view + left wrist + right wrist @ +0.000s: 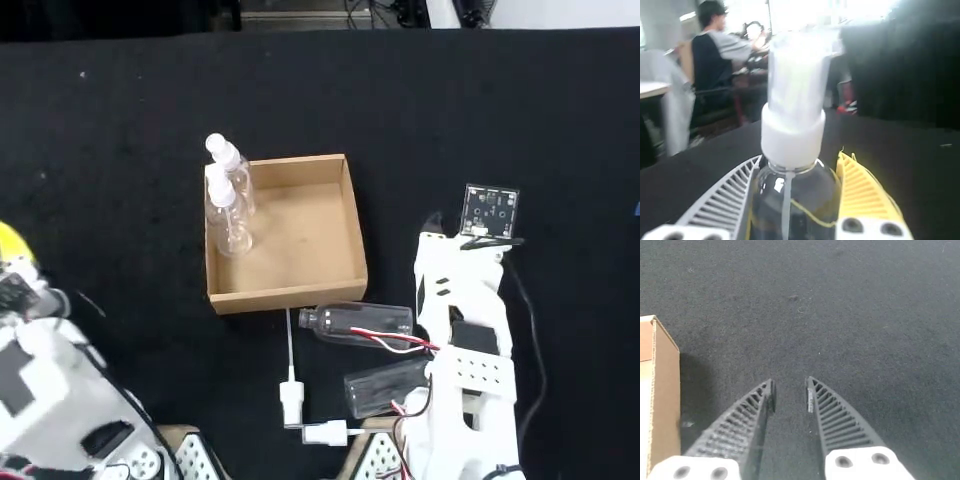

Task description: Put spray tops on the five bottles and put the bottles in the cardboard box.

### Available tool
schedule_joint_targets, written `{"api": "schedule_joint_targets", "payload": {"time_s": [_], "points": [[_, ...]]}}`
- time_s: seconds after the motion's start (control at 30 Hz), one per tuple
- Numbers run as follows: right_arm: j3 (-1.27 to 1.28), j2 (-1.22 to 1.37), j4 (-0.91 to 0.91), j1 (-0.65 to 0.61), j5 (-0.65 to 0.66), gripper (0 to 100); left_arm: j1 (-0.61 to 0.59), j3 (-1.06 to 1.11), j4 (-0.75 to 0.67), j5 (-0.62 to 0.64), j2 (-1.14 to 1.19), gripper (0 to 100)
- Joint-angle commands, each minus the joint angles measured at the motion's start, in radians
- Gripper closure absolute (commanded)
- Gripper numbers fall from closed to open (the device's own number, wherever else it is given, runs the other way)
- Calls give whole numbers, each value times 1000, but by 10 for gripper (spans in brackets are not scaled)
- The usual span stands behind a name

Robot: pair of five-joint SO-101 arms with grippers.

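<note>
My left gripper point(800, 157) is shut on a clear bottle point(790, 200) with a white spray top point(795, 110) on its neck, held off the table at the near left. Two capped bottles point(230, 200) stand inside the cardboard box point(345, 215), at its left wall. Right of the box's near corner, two uncapped bottles point(355, 322) point(385, 388) lie on the table. Two loose spray tops point(290, 392) point(325, 433) lie just left of them. My right gripper point(789, 385) point(432, 222) is open and holds nothing, low over the cloth to the right of the box point(660, 390).
A black cloth point(120, 150) covers the table. The right arm's white body point(465, 340) lies beside the two lying bottles, with its red and white wires crossing over them. The left arm's base point(40, 400) fills the near left corner.
</note>
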Motion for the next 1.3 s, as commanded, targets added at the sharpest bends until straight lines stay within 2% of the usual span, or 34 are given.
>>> {"api": "schedule_joint_targets", "payload": {"time_s": [0.0, 0.3, 0.67, 1.13, 1.27], "points": [[-4, 8, -32, -17, -3, 913, 114, 194, -2, 5, -290, 940], [-4, 8, -32, -18, -3, 913, 214, 208, 425, 11, -643, 940], [-4, 8, -32, -21, -3, 913, 240, 222, 982, 173, -1178, 940], [-4, 8, -32, -18, -3, 913, 496, 226, 1689, 175, -1854, 940], [-4, 8, -32, -20, -3, 913, 564, 196, 1789, 175, -1838, 940]]}}
